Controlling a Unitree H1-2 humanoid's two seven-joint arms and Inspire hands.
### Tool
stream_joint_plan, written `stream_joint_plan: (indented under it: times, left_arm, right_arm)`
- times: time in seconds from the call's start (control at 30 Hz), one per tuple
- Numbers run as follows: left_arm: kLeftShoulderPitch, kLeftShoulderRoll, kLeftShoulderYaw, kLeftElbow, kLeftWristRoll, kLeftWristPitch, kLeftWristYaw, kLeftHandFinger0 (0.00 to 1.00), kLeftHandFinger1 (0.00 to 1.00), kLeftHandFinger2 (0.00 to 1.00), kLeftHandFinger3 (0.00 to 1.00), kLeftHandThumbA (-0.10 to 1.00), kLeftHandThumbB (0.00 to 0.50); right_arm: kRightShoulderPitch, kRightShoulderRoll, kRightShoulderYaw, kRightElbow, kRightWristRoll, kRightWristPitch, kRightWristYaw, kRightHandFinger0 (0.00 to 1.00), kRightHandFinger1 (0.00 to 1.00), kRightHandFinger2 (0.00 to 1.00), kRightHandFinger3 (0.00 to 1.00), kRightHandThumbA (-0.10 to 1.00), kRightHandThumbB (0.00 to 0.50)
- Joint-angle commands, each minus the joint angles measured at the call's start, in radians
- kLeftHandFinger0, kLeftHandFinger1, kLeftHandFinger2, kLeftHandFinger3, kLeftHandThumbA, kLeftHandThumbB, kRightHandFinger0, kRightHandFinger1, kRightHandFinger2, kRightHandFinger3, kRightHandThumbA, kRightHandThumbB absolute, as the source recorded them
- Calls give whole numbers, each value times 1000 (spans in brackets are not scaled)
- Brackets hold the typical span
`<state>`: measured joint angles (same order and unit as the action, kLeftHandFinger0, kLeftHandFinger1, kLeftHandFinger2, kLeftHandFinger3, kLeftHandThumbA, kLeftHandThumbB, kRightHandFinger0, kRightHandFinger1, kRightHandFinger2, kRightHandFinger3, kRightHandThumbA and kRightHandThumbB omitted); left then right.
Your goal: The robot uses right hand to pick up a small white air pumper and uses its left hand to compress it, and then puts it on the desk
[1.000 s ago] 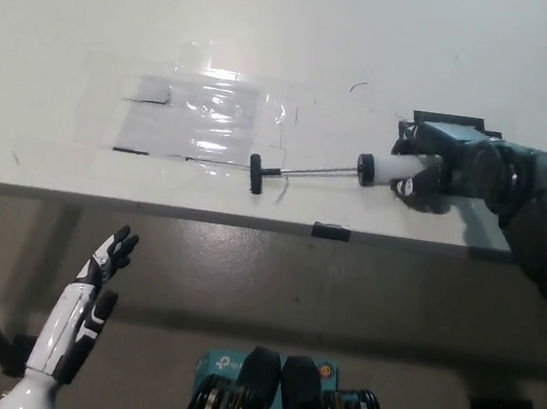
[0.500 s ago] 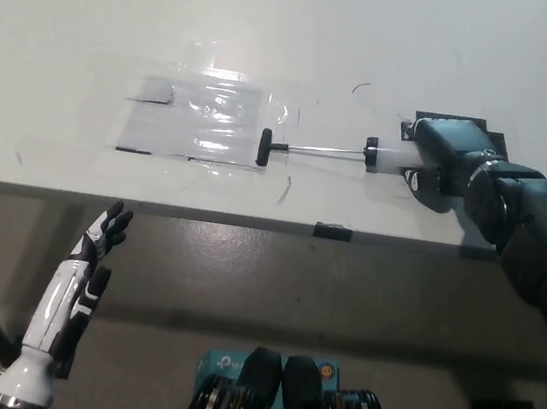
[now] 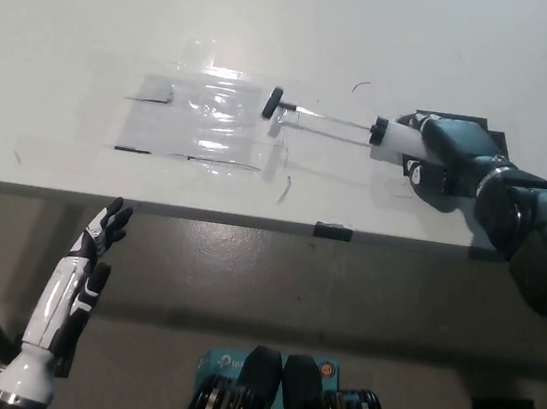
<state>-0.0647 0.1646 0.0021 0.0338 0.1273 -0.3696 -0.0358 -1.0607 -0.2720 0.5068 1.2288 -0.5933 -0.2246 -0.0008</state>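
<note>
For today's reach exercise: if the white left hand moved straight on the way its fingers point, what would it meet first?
Likely nothing: the open left hand would pass above the desk's front edge, though depth is unclear.

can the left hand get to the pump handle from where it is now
Probably not yet. The left hand hangs open in front of the desk edge, well short of the black handle, which the right hand holds out above the desk. Nothing stands between them.

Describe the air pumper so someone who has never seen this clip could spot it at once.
Start at the white desk and go to its right side, where the black right hand is shut on the pumper. It is a short white tube with a thin rod running left to a small black T-handle, above the clear plastic sheet.
</note>
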Motion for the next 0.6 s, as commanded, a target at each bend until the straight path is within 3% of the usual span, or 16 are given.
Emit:
stream_joint_plan:
  times: [0.0, 0.13, 0.27, 0.4, 0.57]
  left_arm:
    - [-21, 14, 5, -17, -2, -9, -1, 1000, 1000, 1000, 1000, 1000, 251]
    - [-17, 10, 5, -23, -12, -2, -3, 1000, 1000, 1000, 1000, 1000, 250]
    - [-15, 9, 4, -32, -2, 3, 0, 1000, 1000, 1000, 1000, 1000, 240]
    - [-15, 9, 3, -37, 0, 10, -1, 1000, 1000, 1000, 1000, 1000, 247]
    - [-22, 5, 5, -42, -10, 8, 0, 1000, 1000, 1000, 1000, 1000, 234]
  right_arm:
    - [-27, -28, -78, -29, 110, -45, 123, 55, 563, 843, 906, -100, 115]
    - [-47, -36, -94, -56, 114, -23, 226, 140, 625, 859, 865, -100, 175]
    - [-60, -48, -97, -82, 123, 25, 313, 201, 678, 897, 871, -100, 188]
    - [-69, -55, -131, -111, 166, 94, 409, 201, 656, 890, 872, -100, 164]
    - [-64, -76, -146, -196, 183, 171, 493, 162, 634, 904, 951, -100, 144]
